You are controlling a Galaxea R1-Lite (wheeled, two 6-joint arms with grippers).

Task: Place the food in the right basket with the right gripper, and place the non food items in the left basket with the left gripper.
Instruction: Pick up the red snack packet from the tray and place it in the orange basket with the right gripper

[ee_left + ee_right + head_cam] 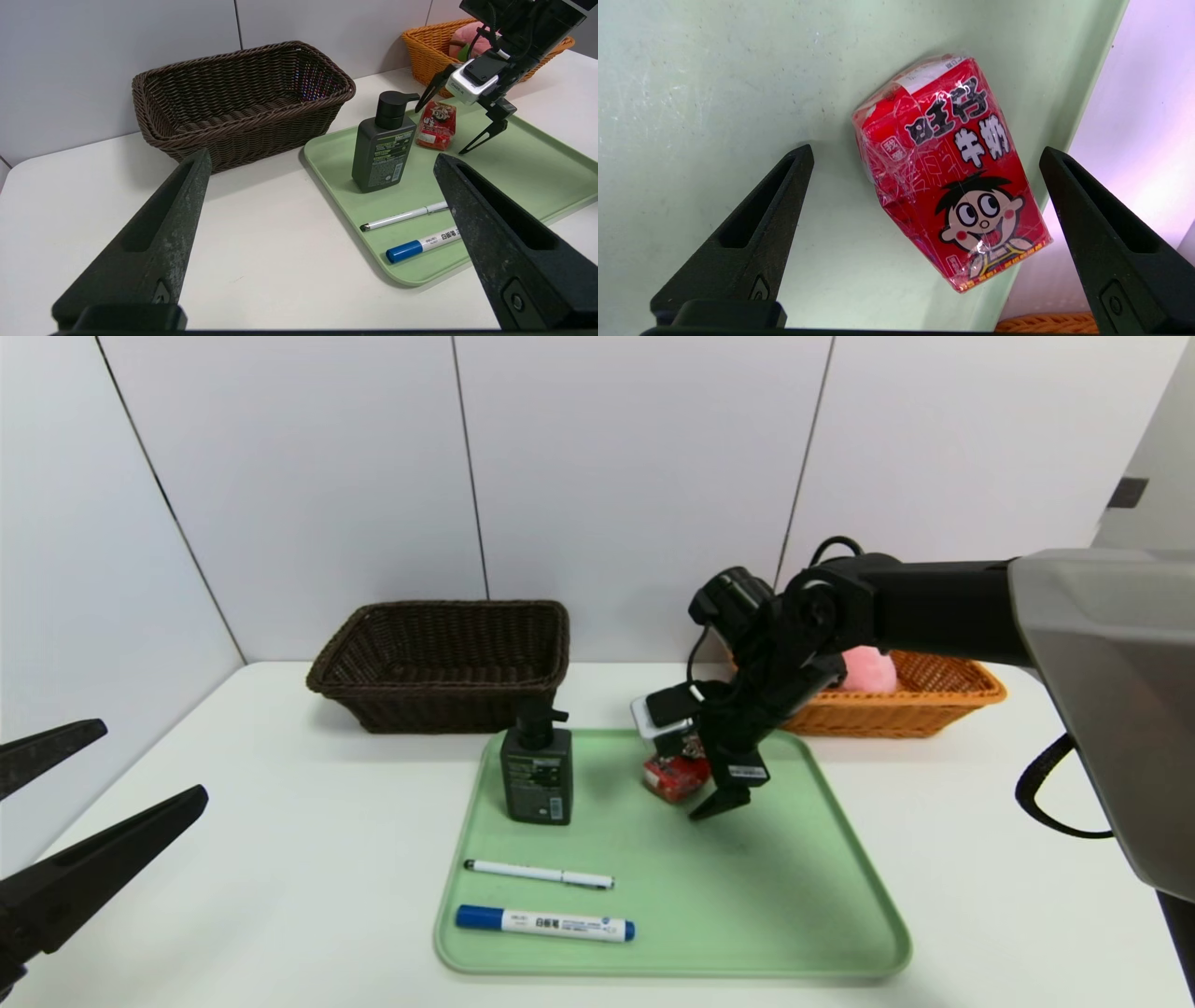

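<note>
Pale green rounded-corner plastic tray [822,896] lying on the white worktop [280,859], its raised rim set back from the worktop's near edge, with bare worktop on both sides. The right tool [695,784], a black two-fingered claw, hangs over the far part of the tray with its fingers spread wide on either side of the small red printed snack packet [952,172], clear of it on both sides in the right wrist view. The packet lies flat close to the tray's far rim; it is wrapped in glossy film and carries black characters and a cartoon face. The dark green-black square pump bottle [537,775] stands upright just beside it toward the left. Near the tray's front edge lie the thin white pen [540,874] and, nearer still, the thicker white marker with a blue cap [546,923], roughly parallel and apart. The tray's right half is bare. Behind the tray, on the worktop by the wall, stand the dark brown woven wicker basket [443,663] on the left and the orange-tan woven wicker basket [934,700] on the right, the latter holding the pink plush peach [870,670]. The left tool [56,840] is held at the worktop's left edge, its fingers spread, holding nothing.
</note>
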